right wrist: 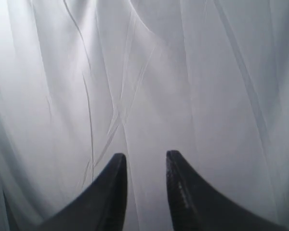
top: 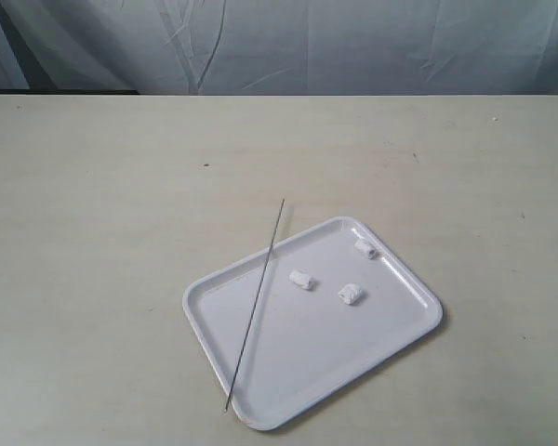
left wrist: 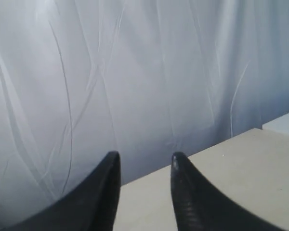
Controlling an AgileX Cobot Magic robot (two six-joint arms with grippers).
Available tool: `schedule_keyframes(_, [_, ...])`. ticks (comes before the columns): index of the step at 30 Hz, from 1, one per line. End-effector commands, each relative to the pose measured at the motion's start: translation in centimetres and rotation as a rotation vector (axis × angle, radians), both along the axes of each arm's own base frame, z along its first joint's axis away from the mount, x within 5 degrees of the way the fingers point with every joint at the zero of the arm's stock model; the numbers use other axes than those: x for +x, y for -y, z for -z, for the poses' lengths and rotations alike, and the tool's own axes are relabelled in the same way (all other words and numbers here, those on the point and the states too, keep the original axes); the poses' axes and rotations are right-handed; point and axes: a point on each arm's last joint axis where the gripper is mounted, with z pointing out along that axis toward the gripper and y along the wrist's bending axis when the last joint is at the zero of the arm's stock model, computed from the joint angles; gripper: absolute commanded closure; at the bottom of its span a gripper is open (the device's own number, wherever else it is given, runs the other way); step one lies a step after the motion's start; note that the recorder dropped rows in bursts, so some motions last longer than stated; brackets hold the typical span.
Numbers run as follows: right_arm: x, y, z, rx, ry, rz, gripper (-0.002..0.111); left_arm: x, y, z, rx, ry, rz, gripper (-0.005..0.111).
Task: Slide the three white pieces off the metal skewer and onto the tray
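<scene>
Tray (top: pixel 307 362) bears the bare metal skewer (top: pixel 257 302) diagonally, three white pieces (top: pixel 350 294) loose beside it; left pincer (left wrist: pixel 146 156) and right pincer (right wrist: pixel 146 155), parted and empty, face the curtain (right wrist: pixel 207 72).

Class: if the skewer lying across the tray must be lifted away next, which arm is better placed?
Probably the left: the skewer lies across the tray's left side. Left hand and right hand are both open, facing the curtain.

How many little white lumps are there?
3 lumps, all on the tray: one by the far rim, one near the skewer, one toward the middle. None seem hidden.
</scene>
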Motion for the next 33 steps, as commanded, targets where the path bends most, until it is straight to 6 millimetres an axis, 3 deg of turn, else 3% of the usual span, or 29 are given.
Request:
schedule_keyframes(1, [-0.1, 0.1, 2.8, 0.018, -0.032, 0.004, 0.080, 0.2, 0.0, 1.6, -0.095, -0.100, 0.007, 0.072])
schedule_keyframes(5, [0.2, 0.0, 4.3, 0.022, -0.073, -0.002, 0.080, 0.3, -0.1, 2.4, -0.012, -0.121, -0.008, 0.072])
schedule_keyframes(33, [0.3, 0.0, 4.3, 0.023, -0.076, -0.006, 0.080, -0.2, -0.2, 2.4, -0.009, -0.092, -0.041, 0.072])
